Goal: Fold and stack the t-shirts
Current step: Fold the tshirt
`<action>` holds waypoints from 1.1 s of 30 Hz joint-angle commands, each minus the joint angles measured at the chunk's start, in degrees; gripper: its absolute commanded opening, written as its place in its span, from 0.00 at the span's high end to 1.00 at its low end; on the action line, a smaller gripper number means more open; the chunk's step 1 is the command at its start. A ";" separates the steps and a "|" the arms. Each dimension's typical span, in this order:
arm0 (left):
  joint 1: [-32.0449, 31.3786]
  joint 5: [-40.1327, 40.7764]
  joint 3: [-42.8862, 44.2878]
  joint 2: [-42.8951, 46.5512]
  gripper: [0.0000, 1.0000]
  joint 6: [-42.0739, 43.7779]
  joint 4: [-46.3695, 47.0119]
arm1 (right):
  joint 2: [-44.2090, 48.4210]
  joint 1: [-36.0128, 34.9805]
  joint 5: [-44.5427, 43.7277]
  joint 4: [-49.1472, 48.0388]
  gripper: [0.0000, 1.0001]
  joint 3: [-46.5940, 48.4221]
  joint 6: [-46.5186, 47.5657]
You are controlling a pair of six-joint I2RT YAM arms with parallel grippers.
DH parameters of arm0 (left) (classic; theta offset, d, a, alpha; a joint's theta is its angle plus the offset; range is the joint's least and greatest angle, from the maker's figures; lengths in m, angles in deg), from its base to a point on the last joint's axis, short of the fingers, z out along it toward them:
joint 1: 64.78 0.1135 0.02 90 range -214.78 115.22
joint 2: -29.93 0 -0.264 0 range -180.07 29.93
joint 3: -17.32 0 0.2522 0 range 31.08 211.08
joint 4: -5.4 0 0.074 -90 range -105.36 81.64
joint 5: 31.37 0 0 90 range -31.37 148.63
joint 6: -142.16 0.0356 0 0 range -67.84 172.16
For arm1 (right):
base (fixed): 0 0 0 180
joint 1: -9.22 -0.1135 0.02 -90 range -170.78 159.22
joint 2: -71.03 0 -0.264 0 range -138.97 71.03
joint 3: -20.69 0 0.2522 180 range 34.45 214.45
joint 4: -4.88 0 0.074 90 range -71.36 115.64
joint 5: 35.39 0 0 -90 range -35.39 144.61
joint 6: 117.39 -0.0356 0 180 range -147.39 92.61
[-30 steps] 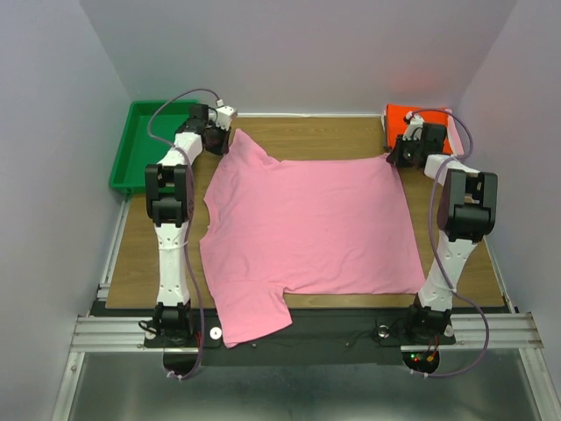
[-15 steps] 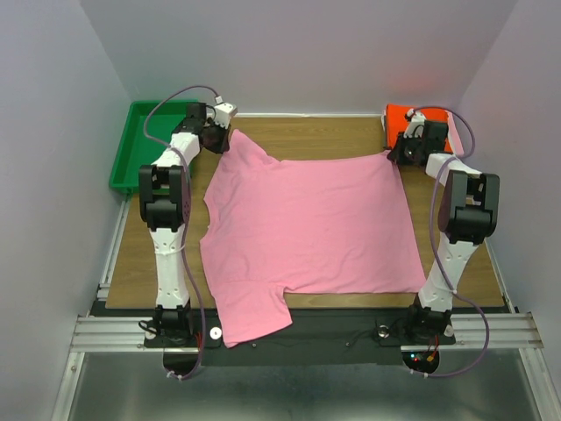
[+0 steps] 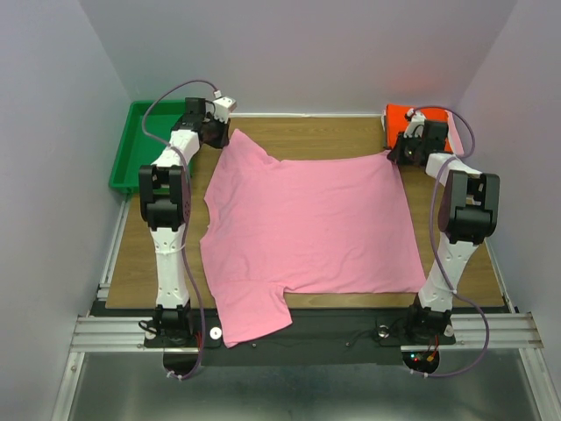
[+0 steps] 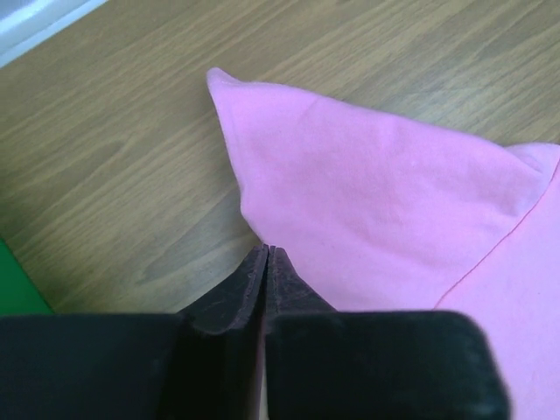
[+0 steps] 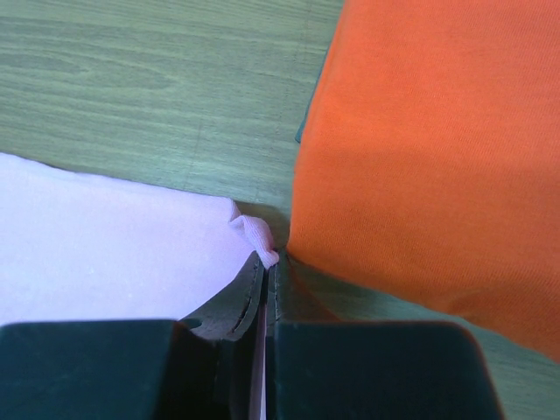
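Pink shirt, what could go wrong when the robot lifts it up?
The left gripper meets the pink shirt only at its sleeve edge, so the cloth may slip away. The right gripper pinches a corner right beside the orange shirt and might drag that too.

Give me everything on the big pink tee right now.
Plain soft pink tee, spread flat sideways on the wooden table, neck leftward. Near sleeve overhangs the front edge. Right gripper pinches its far hem corner beside the orange tee; left gripper sits closed at the edge of the far sleeve, grip unclear.
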 commanded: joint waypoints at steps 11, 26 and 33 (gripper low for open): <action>-0.55 1.10 3.58 -3.07 0.41 -0.62 -1.52 | 0.33 -0.43 0.10 -1.24 0.99 2.78 0.54; -2.23 4.62 4.46 -4.75 0.71 0.00 -0.91 | -0.12 -0.43 -0.69 -1.32 0.99 3.22 1.07; -1.17 2.95 -0.89 2.36 1.00 -0.18 2.52 | 1.20 -0.43 -1.13 -1.24 0.99 2.61 1.95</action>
